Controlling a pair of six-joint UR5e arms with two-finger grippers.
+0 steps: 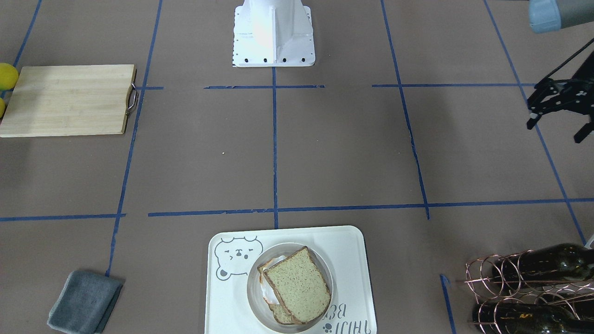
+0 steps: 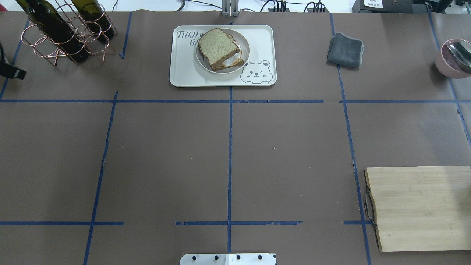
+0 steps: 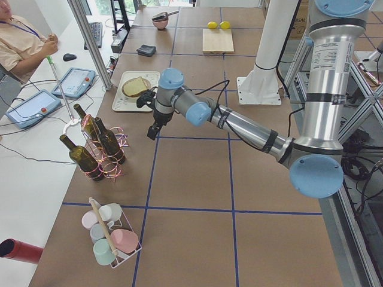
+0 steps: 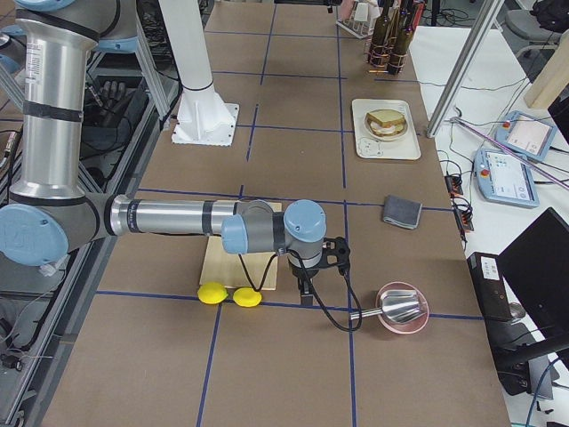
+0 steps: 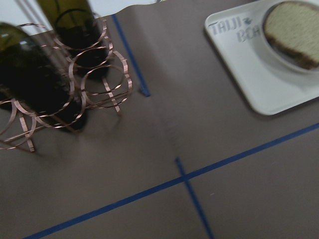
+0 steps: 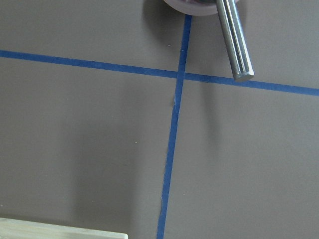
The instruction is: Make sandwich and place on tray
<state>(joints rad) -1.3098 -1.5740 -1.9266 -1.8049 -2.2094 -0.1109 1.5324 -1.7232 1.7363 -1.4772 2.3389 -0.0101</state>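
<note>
The sandwich (image 1: pixel 296 285), tan speckled bread slices with white egg showing between them, lies on a round white plate (image 1: pixel 253 290) on the cream bear tray (image 1: pixel 352 260). It also shows in the overhead view (image 2: pixel 219 48) on the tray (image 2: pixel 184 70) and in the left wrist view (image 5: pixel 294 30). My left gripper (image 1: pixel 554 131) hovers open and empty beside the bottle rack, well away from the tray. My right gripper (image 4: pixel 307 286) shows only in the right side view, near the pink bowl; it is open.
A copper rack with dark wine bottles (image 2: pixel 62 33) stands left of the tray. A grey cloth (image 2: pixel 345 49) lies right of it. A pink bowl with a metal utensil (image 2: pixel 454 59), a wooden cutting board (image 2: pixel 419 206) and two lemons (image 4: pixel 229 294) are on my right.
</note>
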